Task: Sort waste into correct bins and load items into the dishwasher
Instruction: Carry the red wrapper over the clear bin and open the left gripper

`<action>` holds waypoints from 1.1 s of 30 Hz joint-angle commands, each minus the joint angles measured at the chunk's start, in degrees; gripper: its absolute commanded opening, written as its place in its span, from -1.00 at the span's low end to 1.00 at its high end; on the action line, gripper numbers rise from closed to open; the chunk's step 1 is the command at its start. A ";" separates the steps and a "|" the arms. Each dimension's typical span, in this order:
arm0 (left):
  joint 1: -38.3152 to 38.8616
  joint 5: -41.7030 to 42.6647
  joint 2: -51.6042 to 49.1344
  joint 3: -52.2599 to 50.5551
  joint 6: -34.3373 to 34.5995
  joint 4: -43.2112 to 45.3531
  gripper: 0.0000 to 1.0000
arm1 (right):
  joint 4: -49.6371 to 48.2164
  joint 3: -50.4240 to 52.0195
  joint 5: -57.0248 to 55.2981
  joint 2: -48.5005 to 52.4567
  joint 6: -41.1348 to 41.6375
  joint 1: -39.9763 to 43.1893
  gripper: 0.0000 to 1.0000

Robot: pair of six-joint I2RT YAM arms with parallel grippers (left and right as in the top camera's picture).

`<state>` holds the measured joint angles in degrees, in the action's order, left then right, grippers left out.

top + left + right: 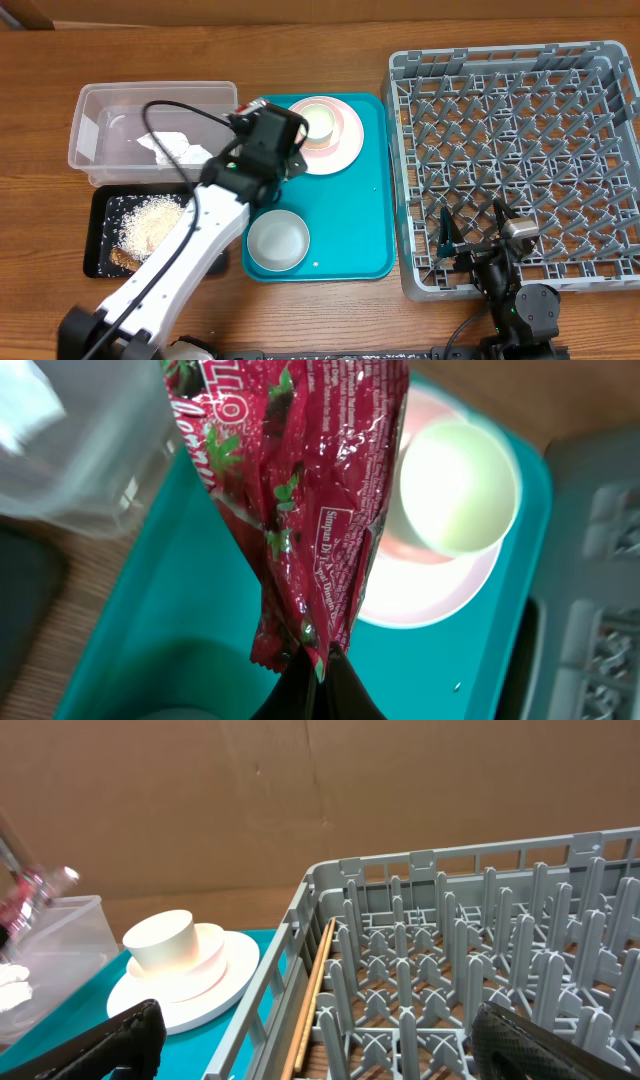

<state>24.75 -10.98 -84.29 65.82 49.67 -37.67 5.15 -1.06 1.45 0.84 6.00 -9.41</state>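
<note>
My left gripper is shut on the crumpled red shiny wrapper and holds it above the teal tray's back left part, next to the clear tub; in the overhead view the gripper hides most of the wrapper. The white napkin lies in the tub. Rice grains with a brown scrap lie in the black tray. A white cup stands on stacked plates. A white bowl sits on the tray's front. My right gripper is open and empty over the grey rack's front left corner.
The teal tray lies between the bins and the rack. A thin wooden stick lies inside the rack's left wall. The cup and plates show left of the rack in the right wrist view.
</note>
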 commanded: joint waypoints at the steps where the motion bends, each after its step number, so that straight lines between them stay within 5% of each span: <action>1: -3.85 -2.56 3.61 0.48 -1.27 0.11 -0.92 | -0.44 0.61 -0.35 -0.68 0.24 0.17 1.00; 14: -25.59 4.50 0.44 0.46 -1.25 3.63 -0.92 | -0.42 0.61 -0.35 -0.68 0.24 0.17 1.00; 23: -29.62 9.62 -7.98 0.46 -2.01 10.51 -0.89 | -0.42 0.61 -0.35 -0.68 0.24 0.15 1.00; 27: -29.62 11.04 -7.82 0.46 -6.47 12.63 -0.21 | -0.42 0.61 -0.35 -0.68 0.24 0.15 1.00; 33: -29.59 15.26 -6.60 1.99 -12.22 12.79 0.12 | -0.42 0.61 -0.35 -0.68 0.24 0.17 1.00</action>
<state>-4.56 0.89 -92.58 65.84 42.63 -24.64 5.13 -1.04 1.45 0.84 5.98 -9.41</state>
